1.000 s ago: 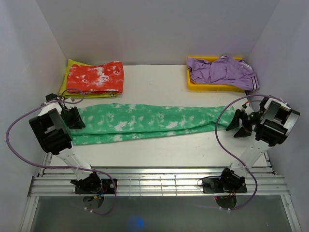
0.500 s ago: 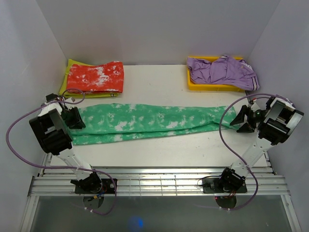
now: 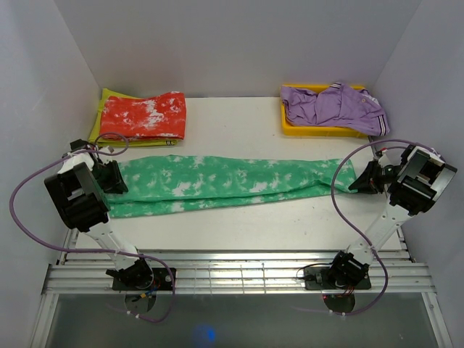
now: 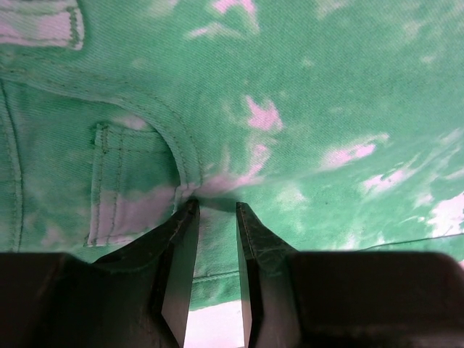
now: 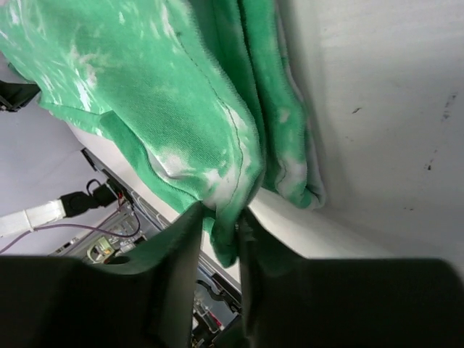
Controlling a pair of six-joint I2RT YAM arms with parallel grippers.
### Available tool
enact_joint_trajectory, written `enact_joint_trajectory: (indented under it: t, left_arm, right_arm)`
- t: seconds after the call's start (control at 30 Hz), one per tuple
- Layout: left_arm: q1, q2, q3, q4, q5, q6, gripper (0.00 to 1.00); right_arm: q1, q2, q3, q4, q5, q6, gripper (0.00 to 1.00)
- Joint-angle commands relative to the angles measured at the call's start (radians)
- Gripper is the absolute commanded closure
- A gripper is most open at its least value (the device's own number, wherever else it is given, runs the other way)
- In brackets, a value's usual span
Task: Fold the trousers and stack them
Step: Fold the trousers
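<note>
The trousers point(image 3: 225, 181) lie stretched out flat across the table, bright green with white blotches, waist at the left and leg ends at the right. My left gripper point(image 3: 114, 177) sits on the waist end. In the left wrist view its fingers point(image 4: 190, 217) stand a little apart with puckered pocket cloth point(image 4: 138, 181) just beyond their tips point(image 4: 216, 210). My right gripper point(image 3: 362, 178) is at the leg ends. The right wrist view shows it point(image 5: 219, 214) shut on a bunched fold of the green hem point(image 5: 167, 94).
A folded red-and-white garment point(image 3: 143, 116) rests on a yellow-green cloth at the back left. A yellow tray point(image 3: 290, 129) with a purple garment point(image 3: 333, 105) stands at the back right. White walls close in on both sides. A metal rail point(image 3: 232, 275) runs along the near edge.
My right gripper, open a second ago, has shifted a little and shut on the leg ends of the trousers. The left gripper and the rest of the cloth have not moved.
</note>
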Motion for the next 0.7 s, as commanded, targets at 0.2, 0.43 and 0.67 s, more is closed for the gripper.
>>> enact_joint_trajectory:
  t: [0.2,0.43,0.67]
  left_arm:
    - [0.002,0.026,0.044,-0.041,-0.051,0.02,0.62]
    - [0.002,0.046,0.051,-0.035,-0.068,0.031,0.62]
    - [0.002,0.054,0.055,-0.027,-0.09,0.046,0.62]
  right_arm:
    - [-0.042,-0.007,0.132,-0.036,-0.015,-0.035,0.92]
    - [0.017,-0.031,0.293,0.047,0.08,-0.113,0.92]
    - [0.064,-0.033,0.279,0.134,0.183,-0.22,0.92]
